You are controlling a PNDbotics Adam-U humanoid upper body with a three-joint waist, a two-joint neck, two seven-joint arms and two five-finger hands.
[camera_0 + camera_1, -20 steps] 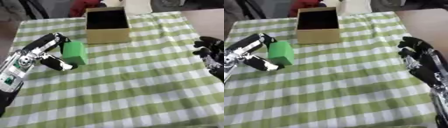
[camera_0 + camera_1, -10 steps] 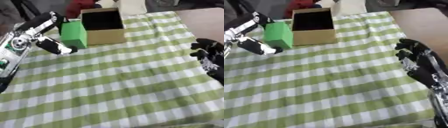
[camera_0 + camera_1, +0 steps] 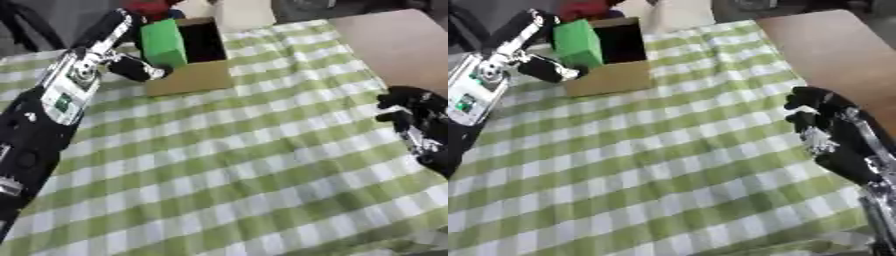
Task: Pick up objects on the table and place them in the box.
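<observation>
Green block [image 3: 163,43], plain. Box [image 3: 194,75] tan cardboard, dark inside. Tablecloth [image 3: 245,165] green-and-white check. Left hand [image 3: 131,67] black, silver arm panel. Right hand [image 3: 833,135] black, silver flecks. Bare tabletop [image 3: 842,50] right of box: brown. Red shape [image 3: 149,6] behind box.

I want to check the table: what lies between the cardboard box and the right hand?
Only bare green checked tablecloth lies between the cardboard box and the right hand, seen best in the right eye view.

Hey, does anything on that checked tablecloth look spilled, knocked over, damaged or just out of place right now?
Nothing stands out. The left hand holds the green block at the left edge of the cardboard box, which stands upright. The right hand rests idle at the right, over the checked cloth. No spill or damage shows.
</observation>
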